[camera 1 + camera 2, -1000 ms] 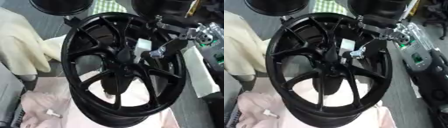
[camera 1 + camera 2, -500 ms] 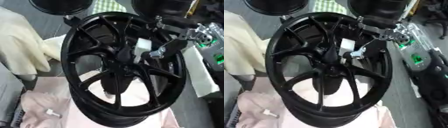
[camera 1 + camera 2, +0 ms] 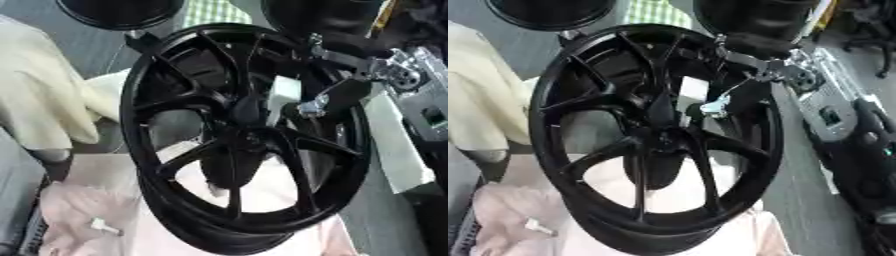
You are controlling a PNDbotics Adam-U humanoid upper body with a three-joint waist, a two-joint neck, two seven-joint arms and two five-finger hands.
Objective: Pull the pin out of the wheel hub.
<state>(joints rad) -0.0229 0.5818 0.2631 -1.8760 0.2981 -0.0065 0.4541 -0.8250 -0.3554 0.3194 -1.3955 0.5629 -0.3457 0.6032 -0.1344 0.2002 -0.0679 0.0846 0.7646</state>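
Wheel hub [image 3: 245, 145], black and many-spoked, fills the middle of the left eye view, standing tilted with its face toward the camera and its lower rim resting on a pale pink cloth [image 3: 79, 210] spread over the near part of the table. A cream cloth [image 3: 44, 100] hangs at the table's left edge, just beside the rim. On the pink cloth near the lower left corner lies a small white piece [image 3: 103, 226], apart from the wheel. The right hand [image 3: 328, 97] reaches in from the upper right, black with silver joints, its fingertips down among the spokes close to the dark centre of the hub. A small silvery part shows at the fingertips, but whether that is the pin, and whether the fingers pinch it or stay apart, cannot be told. A pale rectangle shows through the spokes just left of the hand.

In the right eye view the same hand crosses the upper right rim, its tip beside the hub centre. The grey and silver body of the right arm lies along the right edge, joined to the hand at the wheel. A black round object [image 3: 549, 12] sits beyond the far rim at the upper left. The left hand shows in neither view.
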